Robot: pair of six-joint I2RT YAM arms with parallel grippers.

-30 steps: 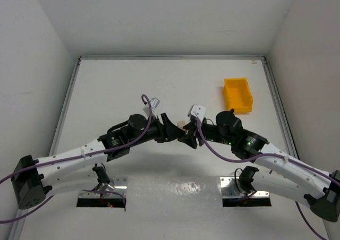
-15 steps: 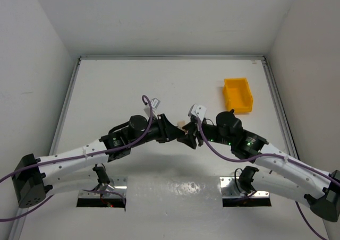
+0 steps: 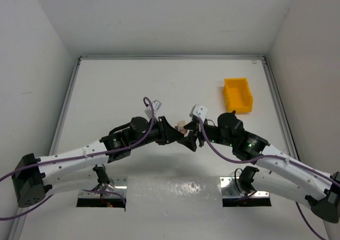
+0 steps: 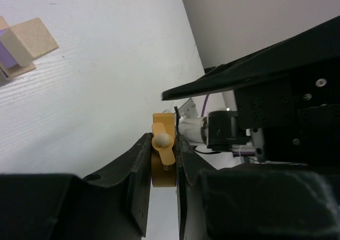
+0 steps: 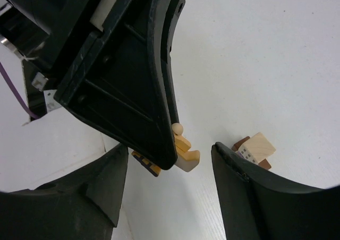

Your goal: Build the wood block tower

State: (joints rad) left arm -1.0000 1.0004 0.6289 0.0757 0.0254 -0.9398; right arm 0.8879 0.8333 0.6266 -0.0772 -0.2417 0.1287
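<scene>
A small stack of wood blocks (image 3: pixel 181 127), light tan on dark brown with a purple-marked face, lies on the white table just behind both grippers; it also shows in the left wrist view (image 4: pixel 26 43) and the right wrist view (image 5: pixel 256 148). My left gripper (image 4: pixel 163 144) is shut on a small yellow-tan wooden piece (image 4: pixel 162 163) with a round knob, seen too in the right wrist view (image 5: pixel 185 154). My right gripper (image 5: pixel 170 151) is open, its jaws on either side of the left gripper's tip and that piece. In the top view the left gripper (image 3: pixel 179 136) and right gripper (image 3: pixel 190 140) meet tip to tip.
A yellow plastic bin (image 3: pixel 237 95) stands at the back right. The table has a raised rim (image 3: pixel 170 58) and white walls close around it. Two metal base plates (image 3: pixel 101 196) lie at the near edge.
The left gripper has moved a little right and nearer with the yellow piece, and the right gripper stayed about where it was. The block stack now shows just behind the fingertips.
</scene>
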